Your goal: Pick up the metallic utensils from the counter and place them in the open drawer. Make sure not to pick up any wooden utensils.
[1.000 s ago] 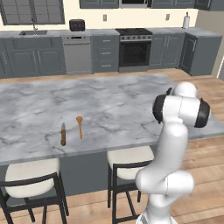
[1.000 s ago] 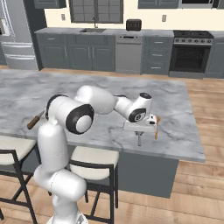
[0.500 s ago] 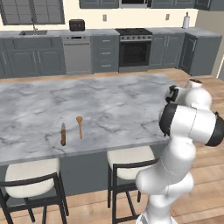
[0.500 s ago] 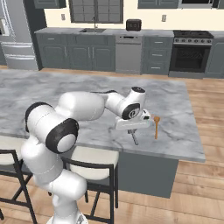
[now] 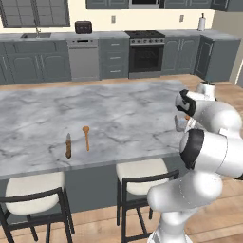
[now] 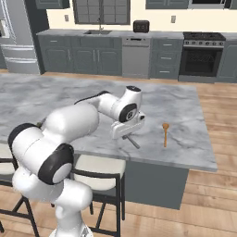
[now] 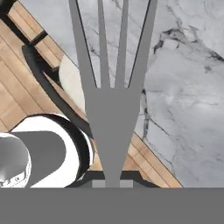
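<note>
Gripper (image 6: 127,134) fully closed on a grey metal fork (image 7: 109,92); in the hand view the fork fills the middle, handle running down between the fingertips, four tines fanning toward the top. In the right base view the fork (image 6: 131,140) hangs from the hand as a thin dark sliver, angled down and to the right, just above the near part of the marble counter (image 6: 185,109); whether its tip touches the slab cannot be told. Wooden spoon (image 6: 165,134) lies on the counter to the right of the gripper, apart from it, bowl pointing away from the near edge. In the left base view a second wooden spoon (image 5: 86,136) lies near the counter's front edge (image 5: 118,114), with a darker brown slim utensil (image 5: 68,145) just beside it on the left, not touching. Two stools stand under the front edge; one cream seat (image 5: 142,170) shows beside the arm, and a stool seat and back rail show under the fork in the hand view.
</note>
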